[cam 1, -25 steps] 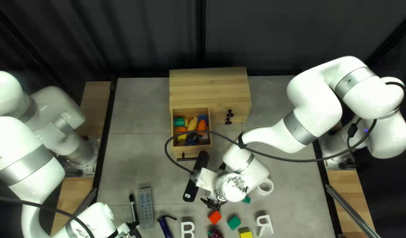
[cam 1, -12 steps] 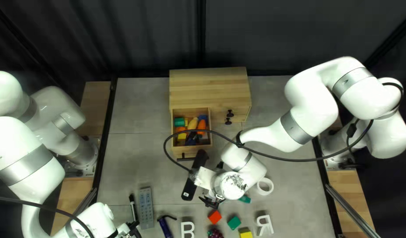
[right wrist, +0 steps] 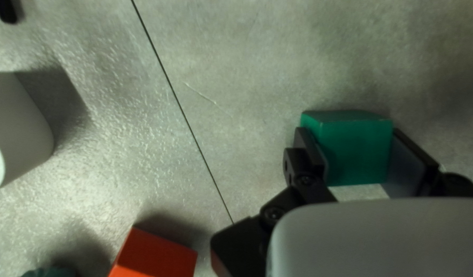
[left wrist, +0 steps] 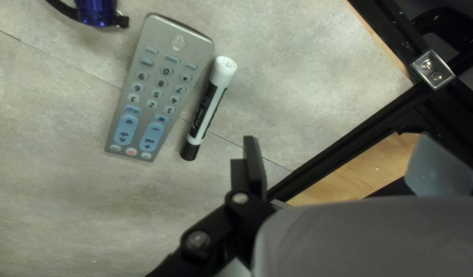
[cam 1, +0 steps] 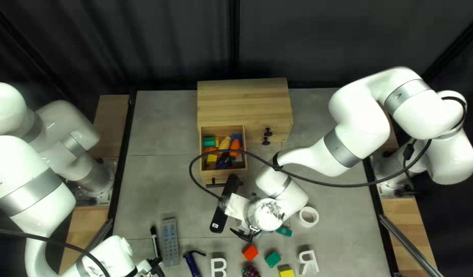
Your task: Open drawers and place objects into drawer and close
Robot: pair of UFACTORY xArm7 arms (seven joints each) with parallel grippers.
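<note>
My right gripper (cam 1: 251, 236) is low over the table in front of the open drawer (cam 1: 210, 174), which holds colourful toys. In the right wrist view my right gripper (right wrist: 357, 154) has both fingers against opposite sides of a green block (right wrist: 357, 151). Another green block (cam 1: 284, 231) lies beside the right arm's wrist. My left gripper (cam 1: 157, 266) stays at the near left; in its wrist view the gripper (left wrist: 349, 159) is open and holds nothing, beside a marker (left wrist: 205, 107) and a remote (left wrist: 154, 87). Near the table's front are a red block (cam 1: 250, 252) and a yellow block (cam 1: 286, 272).
A wooden cabinet (cam 1: 244, 100) stands at the far edge, its right door or drawer front closed. A long black part of my right arm is in front of the open drawer. Also around are a white ring-shaped item (cam 1: 309, 217), white letters (cam 1: 218, 267) and a blue flashlight (cam 1: 193, 265).
My right arm has shifted slightly left, uncovering more of the green block beside its wrist and the white ring-shaped item. The left arm has stayed put.
</note>
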